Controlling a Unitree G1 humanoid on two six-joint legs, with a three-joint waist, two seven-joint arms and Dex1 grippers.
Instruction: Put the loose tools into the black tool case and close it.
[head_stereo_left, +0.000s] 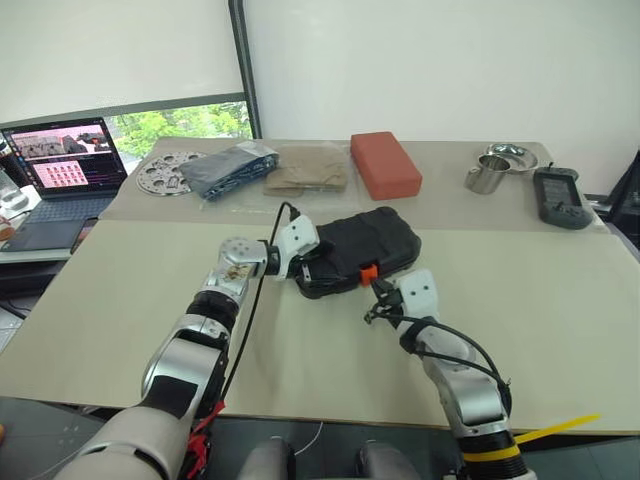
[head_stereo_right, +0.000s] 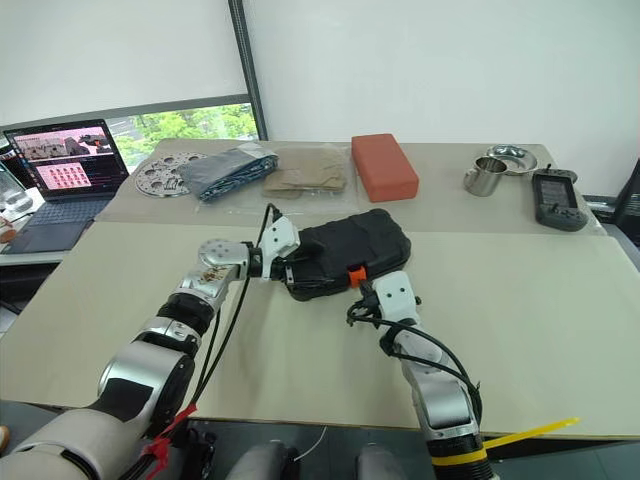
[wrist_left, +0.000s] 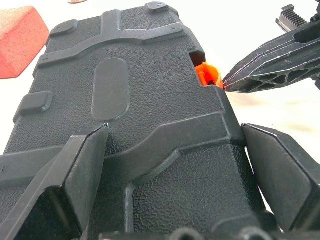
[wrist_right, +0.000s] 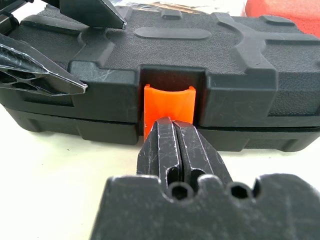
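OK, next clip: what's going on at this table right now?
The black tool case lies on the table with its lid down. The left gripper, fingers wide open, straddles the case's left end as if bracing it. The right gripper, fingers shut together, has its tips at the orange latch on the case's front edge, apparently working it closed. No loose tools are visible on the table.

Beige table (head_stereo_left: 560, 300) beneath the pincers, second table butted beyond, both under even daylight. White wall (head_stereo_left: 450, 70) far ahead, dark post (head_stereo_left: 243, 70) dividing it. Window (head_stereo_left: 180, 122) with green foliage beyond the left pincer, open laptop (head_stereo_left: 65, 165) beside it.
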